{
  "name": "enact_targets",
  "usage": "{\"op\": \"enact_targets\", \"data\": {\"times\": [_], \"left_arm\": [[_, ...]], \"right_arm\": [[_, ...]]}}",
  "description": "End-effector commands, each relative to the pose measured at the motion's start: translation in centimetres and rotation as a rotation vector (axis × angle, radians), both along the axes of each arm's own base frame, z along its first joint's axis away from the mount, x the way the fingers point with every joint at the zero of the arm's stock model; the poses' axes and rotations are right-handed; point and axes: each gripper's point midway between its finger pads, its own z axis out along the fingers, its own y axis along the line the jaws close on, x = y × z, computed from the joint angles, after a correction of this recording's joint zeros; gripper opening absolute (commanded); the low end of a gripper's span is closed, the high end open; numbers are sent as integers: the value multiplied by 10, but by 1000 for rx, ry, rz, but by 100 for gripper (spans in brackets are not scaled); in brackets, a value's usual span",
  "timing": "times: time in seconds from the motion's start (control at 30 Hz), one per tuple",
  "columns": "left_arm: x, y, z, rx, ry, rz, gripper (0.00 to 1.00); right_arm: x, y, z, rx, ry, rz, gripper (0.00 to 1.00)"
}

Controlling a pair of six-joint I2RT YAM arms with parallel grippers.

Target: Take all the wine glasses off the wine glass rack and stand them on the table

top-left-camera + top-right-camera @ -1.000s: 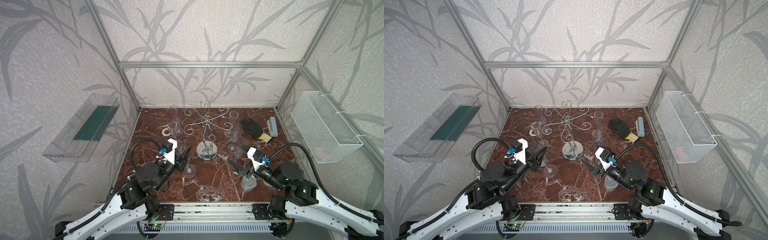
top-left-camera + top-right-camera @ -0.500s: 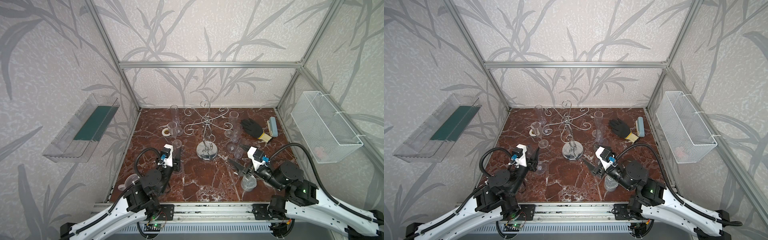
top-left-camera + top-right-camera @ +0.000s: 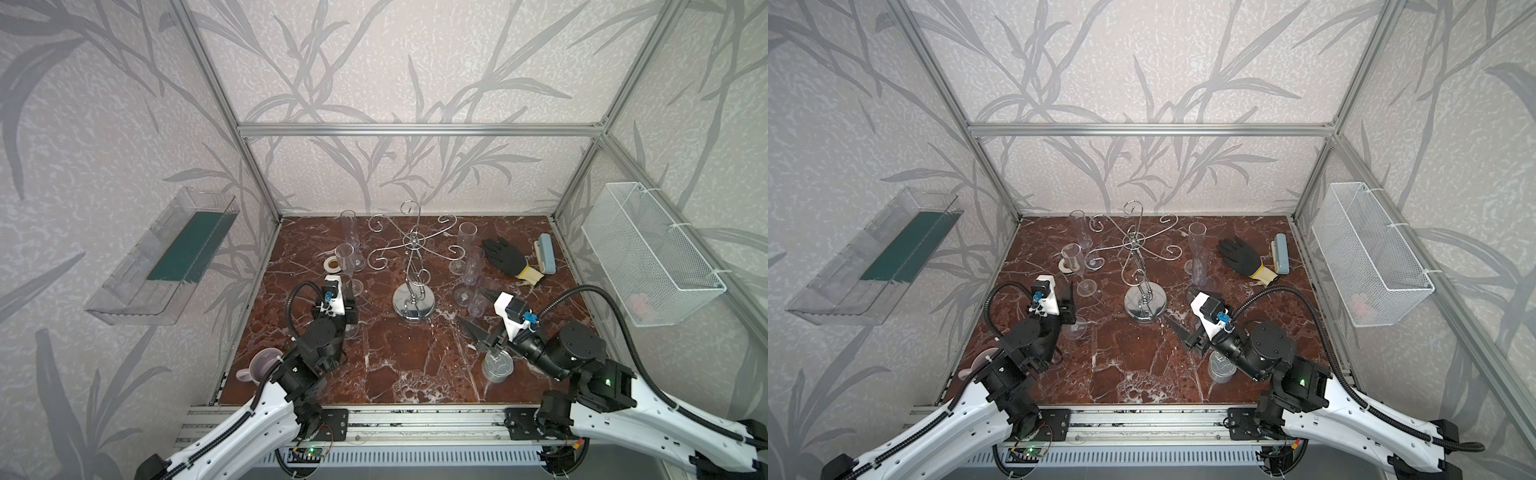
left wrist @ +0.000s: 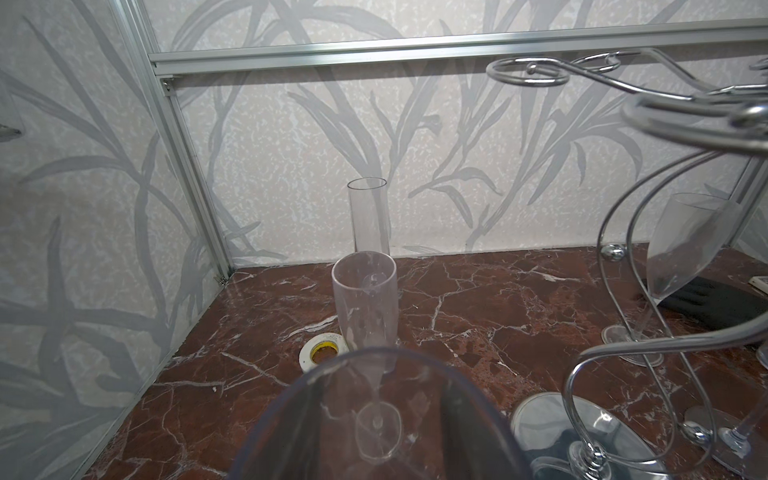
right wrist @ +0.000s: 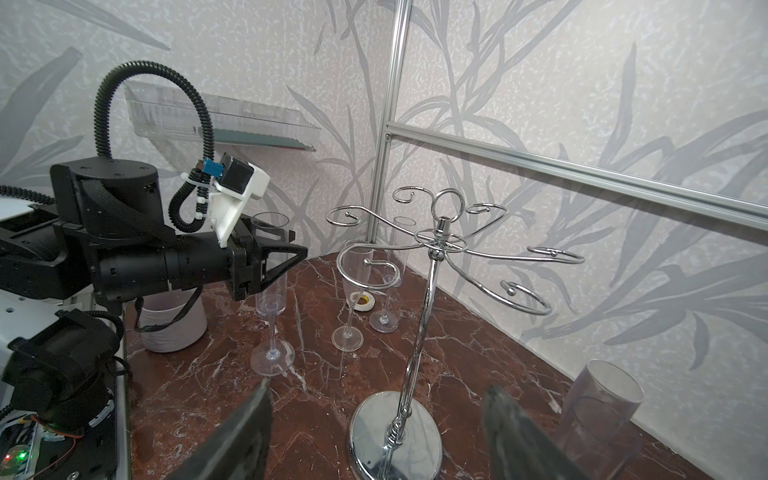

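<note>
The wire basket (image 3: 648, 257) is hanging on the right wall and holding something pink (image 3: 640, 303), too blurred to name. The clear tray (image 3: 162, 266) is hanging on the left wall with a dark green sheet (image 3: 187, 249) lying in it. A lilac mug (image 3: 259, 368) is sitting at the near left corner of the bench (image 3: 415, 374), and its inside is partly hidden. A tin can (image 3: 496, 368) is standing near the front edge, under the right gripper (image 3: 473, 308), whose jaws are gaping wide with nothing between them. The left gripper (image 3: 351, 309) is clamping the bowl of a wine glass (image 5: 271, 299). The glass is standing upright, with its foot in the air above the bench towards the left edge. The wine glass rack (image 3: 413, 266) is standing mid-bench, apart from it.
</note>
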Motion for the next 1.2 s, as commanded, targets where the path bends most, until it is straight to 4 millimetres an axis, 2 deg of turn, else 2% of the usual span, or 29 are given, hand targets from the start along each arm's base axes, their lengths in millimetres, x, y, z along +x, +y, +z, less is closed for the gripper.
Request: {"op": "enact_targets", "data": {"times": [0.0,0.3,0.7,1.03,1.17], "left_arm": [[11,-4,7,-78,-49,-19,36],[37,0,-10,-84,-31,15,36],[63,11,-21,-100,-30,57,36],[71,7,-33,-105,-1,44,36],[70,7,-34,-105,6,43,40]], "right_arm": [[-1,-2,5,27,2,-6,78],[0,-5,4,25,1,-17,78],[2,-10,2,17,0,-40,78],[4,-12,0,11,0,-62,79],[5,-13,1,14,-1,-62,79]]}}
